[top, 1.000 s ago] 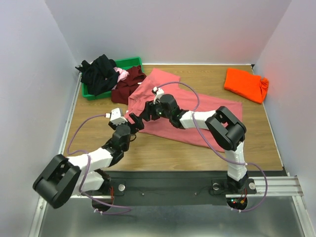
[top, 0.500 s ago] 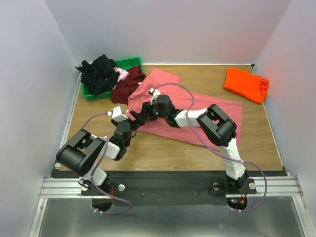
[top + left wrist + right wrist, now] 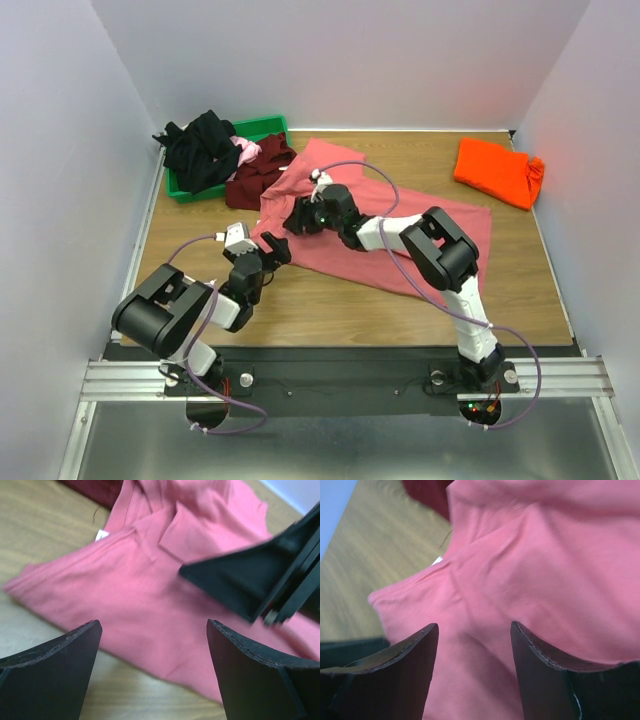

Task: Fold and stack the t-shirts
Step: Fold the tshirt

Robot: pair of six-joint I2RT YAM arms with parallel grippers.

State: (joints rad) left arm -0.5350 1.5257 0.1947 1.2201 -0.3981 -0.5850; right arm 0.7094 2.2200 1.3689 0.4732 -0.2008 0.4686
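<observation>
Wooden worktop (image 3: 330,300): right arm (image 3: 445,255) hides part of the salmon-pink shirt (image 3: 350,260); black shirt (image 3: 200,150) and maroon shirt (image 3: 258,175) half-bury the green bin (image 3: 262,127). Left pincer (image 3: 152,627) wide, right pincer (image 3: 473,626) parted, both empty.

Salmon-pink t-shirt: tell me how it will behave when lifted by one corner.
The salmon-pink t-shirt probably goes floppy: it lies in soft creases and folds. Lifted by one corner, it would likely drape and drag, not keep its shape. It looks thin, so probably light.

matt cloth t-shirt (image 3: 325,160), wood-grain table (image 3: 330,300)
</observation>
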